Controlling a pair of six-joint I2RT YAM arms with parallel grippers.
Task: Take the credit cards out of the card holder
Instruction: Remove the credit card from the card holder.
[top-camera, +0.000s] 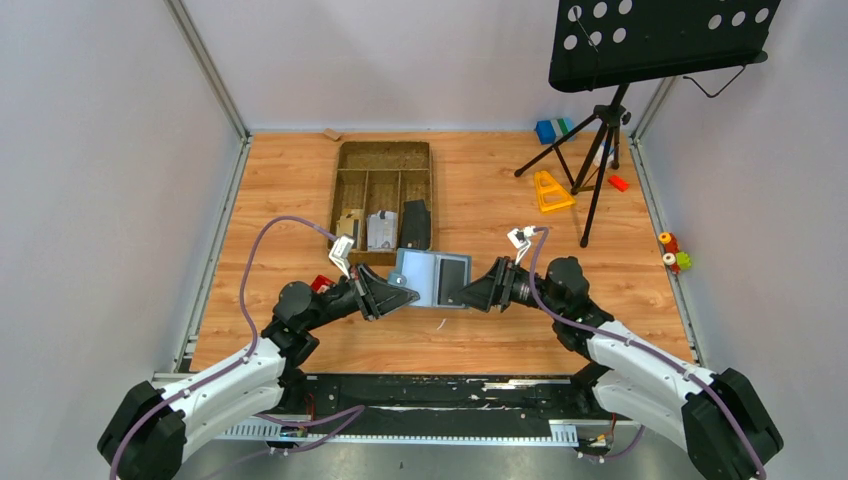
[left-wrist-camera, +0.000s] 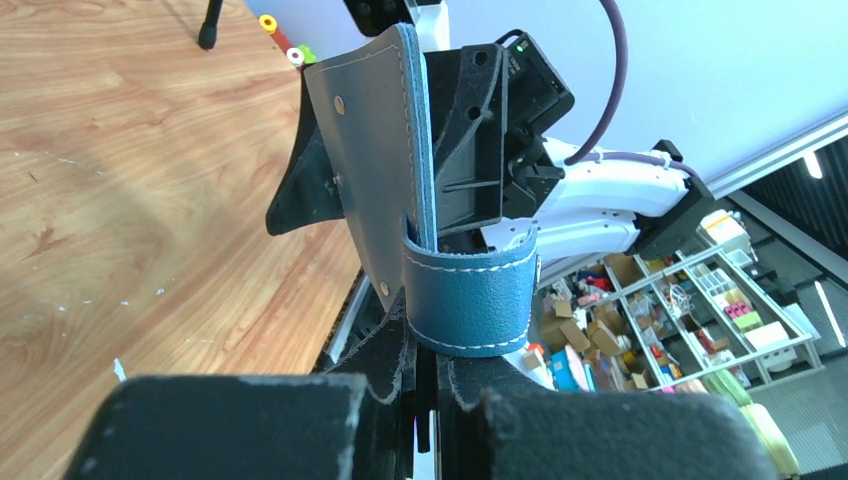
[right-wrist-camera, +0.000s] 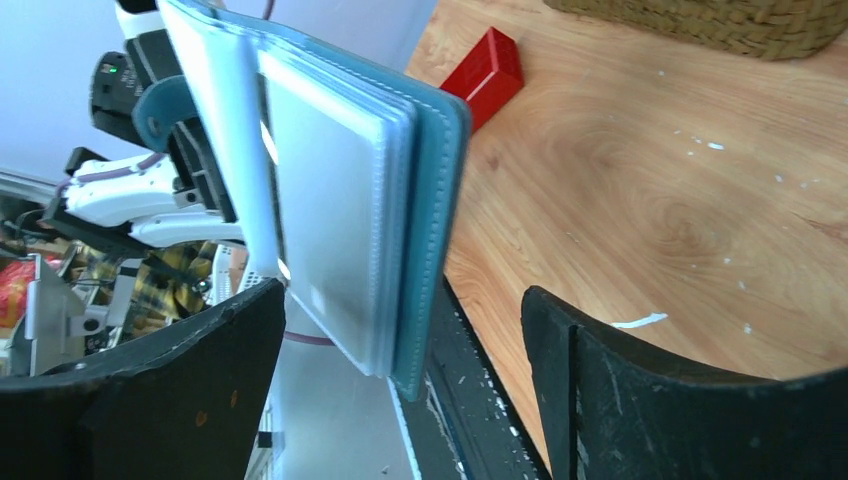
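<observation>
the left wrist view alone shows the grip: the left gripper (left-wrist-camera: 425, 368) has its fingers pressed together on the stitched blue strap (left-wrist-camera: 468, 300) of the card holder (left-wrist-camera: 372, 150), whose slate cover stands on edge above them. the right wrist view alone shows the holder's inside, with clear sleeves (right-wrist-camera: 335, 200) stacked between the blue covers; whether a card sits in them i cannot tell. the right gripper (right-wrist-camera: 402, 300) is spread wide, one finger on either side of the holder's free edge. its right finger is well apart from the holder, and contact at the left one is unclear. past it a red block (right-wrist-camera: 487, 68) lies on the wooden table (right-wrist-camera: 650, 200). only the top view shows the holder hanging between both grippers, just in front of the brown divided tray (top-camera: 385, 150). in the tray's near compartments lie a tan card (top-camera: 350, 226), a pale grey card (top-camera: 382, 230) and a dark flat piece (top-camera: 416, 224).
</observation>
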